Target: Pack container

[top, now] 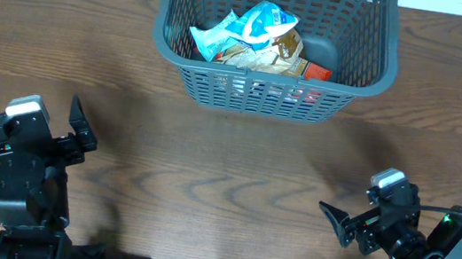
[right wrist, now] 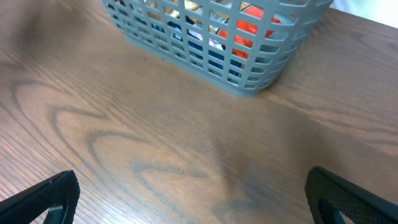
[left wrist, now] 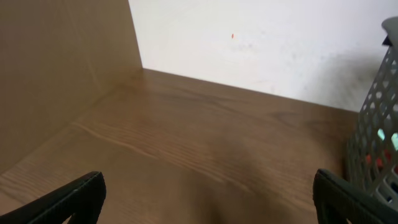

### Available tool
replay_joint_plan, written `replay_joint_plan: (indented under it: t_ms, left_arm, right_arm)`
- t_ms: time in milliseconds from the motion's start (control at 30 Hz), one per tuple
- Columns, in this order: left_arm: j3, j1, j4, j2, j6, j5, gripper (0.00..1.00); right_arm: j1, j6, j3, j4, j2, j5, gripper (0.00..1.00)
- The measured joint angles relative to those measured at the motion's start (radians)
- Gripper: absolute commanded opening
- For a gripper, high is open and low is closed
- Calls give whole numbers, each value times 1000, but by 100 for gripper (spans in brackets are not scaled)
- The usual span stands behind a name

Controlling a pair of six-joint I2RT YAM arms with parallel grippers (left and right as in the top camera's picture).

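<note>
The dark grey lattice-sided container (top: pixel 371 81) stands at the far middle of the table. Inside it lie a light blue snack packet (top: pixel 249 29), a brown packet (top: pixel 272 56) and a red one (top: pixel 316 71). The container also shows in the right wrist view (right wrist: pixel 249 81) and at the right edge of the left wrist view (left wrist: pixel 373 143). My left gripper (top: pixel 79 132) is open and empty at the near left, its fingers wide apart (left wrist: pixel 208 199). My right gripper (top: pixel 353 219) is open and empty at the near right (right wrist: pixel 193 196).
The wooden table (top: pixel 224 182) stretches between the grippers and the container. A white wall (left wrist: pixel 261 43) rises behind the table and a tan panel (left wrist: pixel 62 68) stands at its left side.
</note>
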Motion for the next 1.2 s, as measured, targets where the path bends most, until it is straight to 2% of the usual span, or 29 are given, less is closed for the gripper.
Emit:
replay_joint_plan:
  t_ms: [533,1000,1200]
  left_arm:
    - [0,0,-6,0,0,8,99]
    - [0,0,2,0,0,14,99]
    - [0,0,2,0,4,14,99]
  right_arm:
    - [60,15,0,35,0,38,99]
    - [143,235,0,182,-1,129,99]
    - [196,304,0,195,-2,193,99]
